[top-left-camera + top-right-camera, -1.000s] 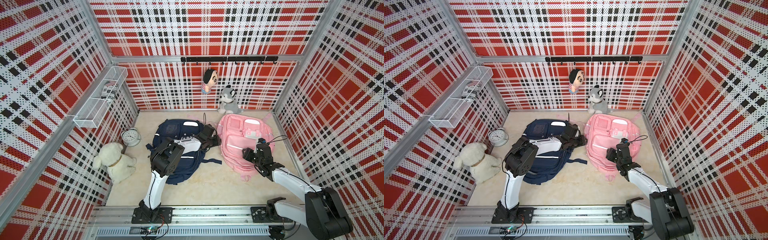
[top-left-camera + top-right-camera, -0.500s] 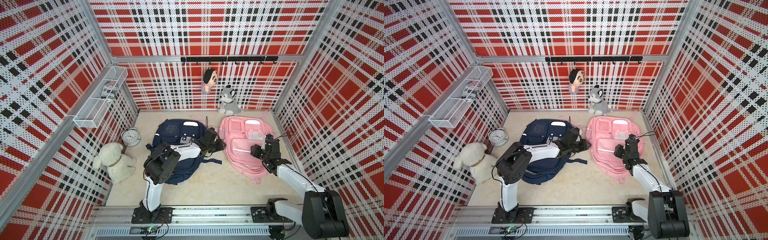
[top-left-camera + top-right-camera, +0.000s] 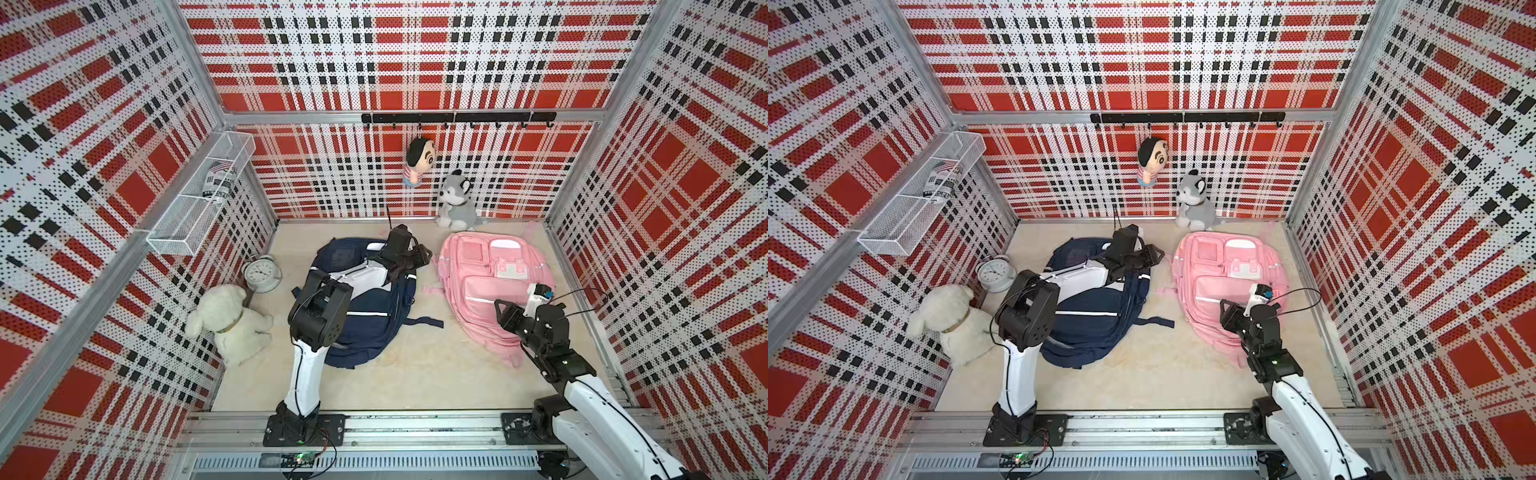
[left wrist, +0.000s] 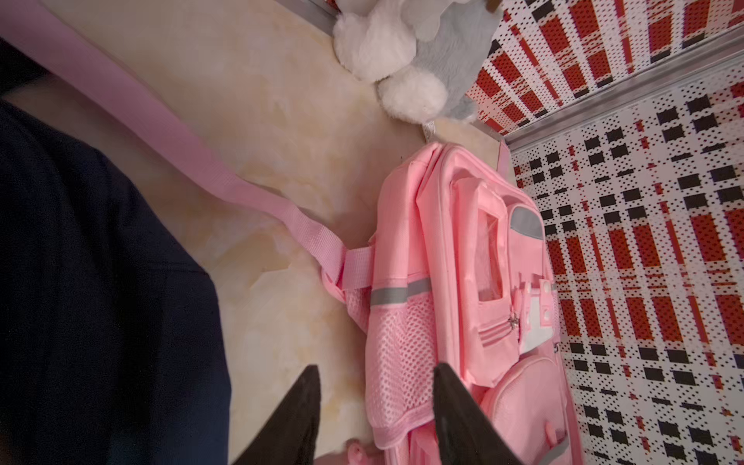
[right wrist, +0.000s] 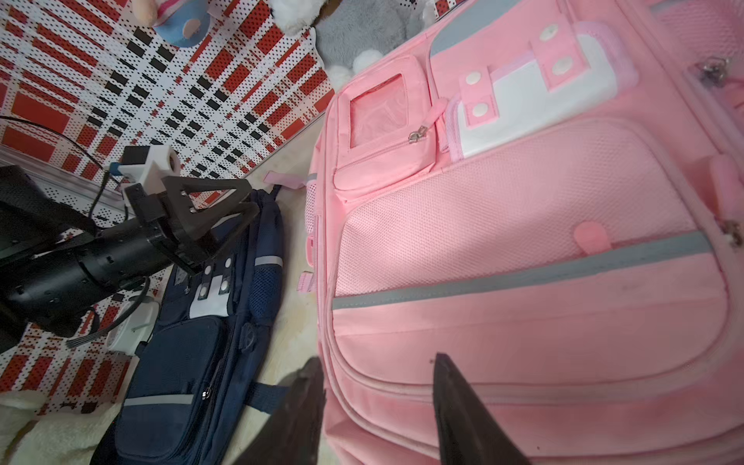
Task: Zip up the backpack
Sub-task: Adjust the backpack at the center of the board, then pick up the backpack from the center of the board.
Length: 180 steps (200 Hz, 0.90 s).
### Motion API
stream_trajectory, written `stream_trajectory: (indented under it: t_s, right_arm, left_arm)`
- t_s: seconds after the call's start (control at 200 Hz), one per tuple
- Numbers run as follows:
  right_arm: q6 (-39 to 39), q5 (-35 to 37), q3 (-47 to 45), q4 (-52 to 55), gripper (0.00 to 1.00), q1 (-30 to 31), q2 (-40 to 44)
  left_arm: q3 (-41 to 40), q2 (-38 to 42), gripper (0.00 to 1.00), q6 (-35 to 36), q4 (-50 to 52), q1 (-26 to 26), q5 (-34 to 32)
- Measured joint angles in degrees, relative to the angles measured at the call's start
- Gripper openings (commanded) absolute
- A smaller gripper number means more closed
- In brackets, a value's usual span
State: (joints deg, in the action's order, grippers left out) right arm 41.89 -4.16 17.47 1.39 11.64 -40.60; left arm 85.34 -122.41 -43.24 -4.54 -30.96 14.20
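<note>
The pink backpack (image 5: 523,330) was matt cloth with mesh panels (image 5: 503,217) and grey reflective strips (image 5: 523,275); the floor (image 4: 282,120) beside it looked smooth, faintly glossy.

Walls (image 3: 415,62): red-black-white plaid pegboard
Table (image 3: 415,374): beige, marbled
Hook rail (image 3: 457,117): black, back wall
Shelf (image 3: 199,203): white wire, left wall

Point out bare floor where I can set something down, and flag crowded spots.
Widest bare floor: the band bordered by the navy backpack, the pink backpack and the front rail. A smaller patch lies between the alarm clock and the back wall. Crowded: the gap between the backpacks, crossed by straps, and around the white plush dog.
</note>
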Motion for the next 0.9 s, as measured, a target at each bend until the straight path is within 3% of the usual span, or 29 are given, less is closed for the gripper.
stream_trajectory:
  t_s: [0.451, 0.716, 0.902]
  right_arm:
    - [2.6, -0.3, -0.5, -1.8, 0.47, 1.7, -4.2]
    - [2.7, -1.0, -0.5, -3.0, 0.48, 2.0, -7.3]
    - [2.8, -0.5, -0.7, -4.4, 0.49, 2.1, -10.0]
  left_arm:
    - [-3.5, -1.9, 0.47, -2.9, -5.6, -3.2, 3.7]
    - [-2.4, -6.9, 0.41, -4.3, -6.6, -3.5, 4.1]
    - [-2.1, -7.2, 0.26, -4.8, -7.2, -3.5, 4.7]
